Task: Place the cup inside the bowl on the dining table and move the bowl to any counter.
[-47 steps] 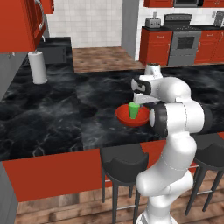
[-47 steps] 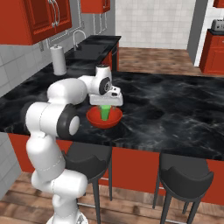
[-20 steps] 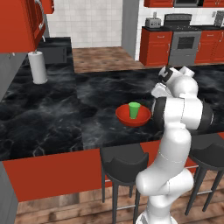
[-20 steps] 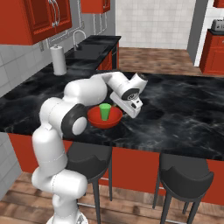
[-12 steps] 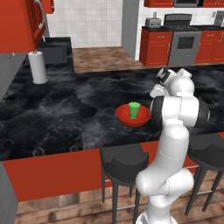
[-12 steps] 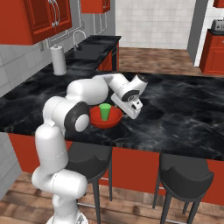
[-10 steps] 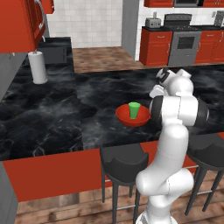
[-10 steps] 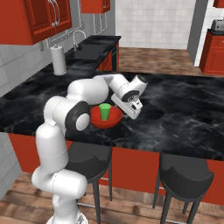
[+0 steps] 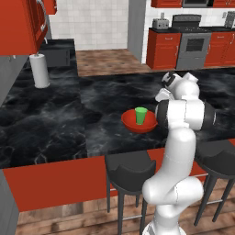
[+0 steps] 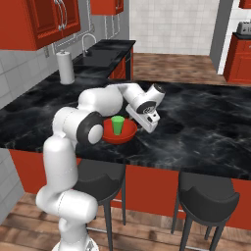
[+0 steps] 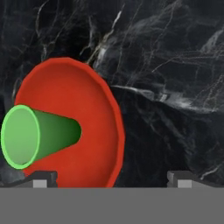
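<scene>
Looking down, you see the cup (image 11: 30, 136) standing upright in the bowl (image 11: 94, 127) on the table (image 11: 175, 87); your gripper (image 11: 111, 177) hangs beside the bowl, fingers spread wide, holding nothing.

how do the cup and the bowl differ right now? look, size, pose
Colour: the cup is bright green, the bowl is red.
Size: the cup is much narrower; the bowl is several times wider.
Shape: the cup is tall and tapered, the bowl wide and shallow.
Pose: the cup stands upright inside the bowl, while the bowl sits directly on the dining table.
Shared: both are plain and smooth, and the hand holds neither.
</scene>
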Tool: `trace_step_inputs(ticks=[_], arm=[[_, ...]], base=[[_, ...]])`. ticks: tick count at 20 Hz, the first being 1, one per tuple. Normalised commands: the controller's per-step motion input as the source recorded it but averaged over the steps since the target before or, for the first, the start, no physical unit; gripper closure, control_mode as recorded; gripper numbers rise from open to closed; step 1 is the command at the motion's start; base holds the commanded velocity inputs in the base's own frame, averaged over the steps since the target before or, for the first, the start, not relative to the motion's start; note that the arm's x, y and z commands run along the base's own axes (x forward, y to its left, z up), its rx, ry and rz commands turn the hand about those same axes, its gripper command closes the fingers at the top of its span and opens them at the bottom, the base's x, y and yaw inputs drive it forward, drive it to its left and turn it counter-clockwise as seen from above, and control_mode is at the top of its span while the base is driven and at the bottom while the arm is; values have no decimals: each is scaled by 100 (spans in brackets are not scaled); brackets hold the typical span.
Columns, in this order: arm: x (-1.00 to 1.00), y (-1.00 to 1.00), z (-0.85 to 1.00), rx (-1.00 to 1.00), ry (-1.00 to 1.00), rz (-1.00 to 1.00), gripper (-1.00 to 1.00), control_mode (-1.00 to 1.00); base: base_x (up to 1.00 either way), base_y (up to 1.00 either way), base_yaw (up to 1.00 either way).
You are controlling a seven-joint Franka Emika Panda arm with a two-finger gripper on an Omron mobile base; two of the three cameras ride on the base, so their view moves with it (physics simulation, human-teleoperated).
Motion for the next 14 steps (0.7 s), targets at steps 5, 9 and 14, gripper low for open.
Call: trace_step_inputs(ticks=[5,9,14], arm=[[5,0,-8,0,0,-1,-100,-100],[4,1,-16,0,0,0,-100,-100],[0,8,-11,0,0,0,-100,-100]], base=[[0,0,0],[0,0,0],[0,0,0]])
